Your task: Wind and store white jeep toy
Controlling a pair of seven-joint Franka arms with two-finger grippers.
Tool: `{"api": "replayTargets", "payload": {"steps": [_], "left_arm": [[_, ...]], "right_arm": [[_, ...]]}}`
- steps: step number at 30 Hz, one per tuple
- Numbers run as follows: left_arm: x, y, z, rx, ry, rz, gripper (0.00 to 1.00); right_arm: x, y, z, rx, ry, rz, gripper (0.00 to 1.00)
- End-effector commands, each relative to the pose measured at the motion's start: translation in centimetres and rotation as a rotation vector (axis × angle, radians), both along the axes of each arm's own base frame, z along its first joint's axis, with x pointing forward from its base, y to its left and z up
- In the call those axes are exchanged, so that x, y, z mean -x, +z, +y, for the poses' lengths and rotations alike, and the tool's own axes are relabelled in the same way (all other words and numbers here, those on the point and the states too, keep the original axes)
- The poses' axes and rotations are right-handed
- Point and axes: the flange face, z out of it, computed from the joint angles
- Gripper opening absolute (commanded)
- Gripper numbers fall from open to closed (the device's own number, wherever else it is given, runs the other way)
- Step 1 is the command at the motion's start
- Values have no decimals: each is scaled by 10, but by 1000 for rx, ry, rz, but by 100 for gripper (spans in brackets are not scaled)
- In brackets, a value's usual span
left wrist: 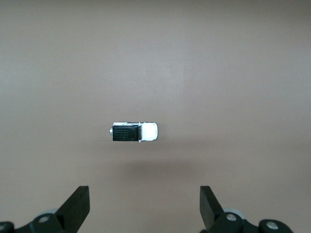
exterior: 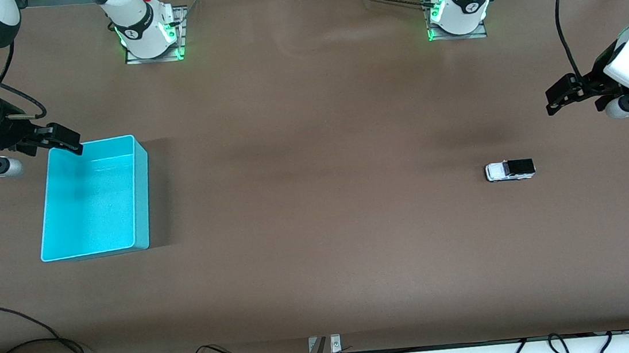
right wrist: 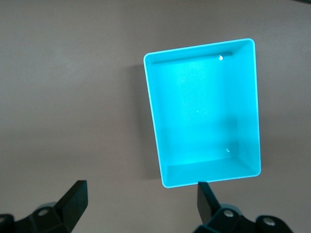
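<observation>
**A:** Where does the job stand?

**B:** Not begun, by my reading. The tiny white jeep toy with the black roof over its rear half (exterior: pixel 510 170) sits on its wheels on the brown bench (exterior: pixel 319 228), toward the left arm's end, untouched. The open-topped cyan plastic bin (exterior: pixel 140 193) is well apart from it, at the right arm's end, and holds nothing.

**A:** And the arms?

**B:** The left end effector (left wrist: pixel 145 206) hovers above the bench just short of the jeep, fingers spread wide, holding nothing. The right end effector (right wrist: pixel 138 204) hangs by the bin's edge, equally wide open and empty; it waits.

**A:** How should the first grasp go?

**B:** I'd centre the left one over the jeep and close across its narrow sides, not nose to tail. It is small and on wheels, so an off-centre finger would likely roll it away. Grip the body above the wheels, leaving them free to turn for the wind-up drag along the bench.
</observation>
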Motion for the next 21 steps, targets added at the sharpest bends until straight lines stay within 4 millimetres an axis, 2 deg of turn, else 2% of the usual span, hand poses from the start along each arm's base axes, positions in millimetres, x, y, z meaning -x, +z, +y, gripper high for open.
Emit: {"api": "replayTargets", "payload": {"steps": [1, 14, 21], "left_arm": [[3, 16, 1, -18, -18, 1, 100], [7, 13, 2, -14, -29, 44, 100], [2, -12, 3, -5, -265, 114, 100]], "right_arm": [[2, 3, -1, -1, 14, -7, 100], [2, 3, 0, -2, 15, -8, 100], [2, 3, 0, -1, 15, -7, 100]]}}
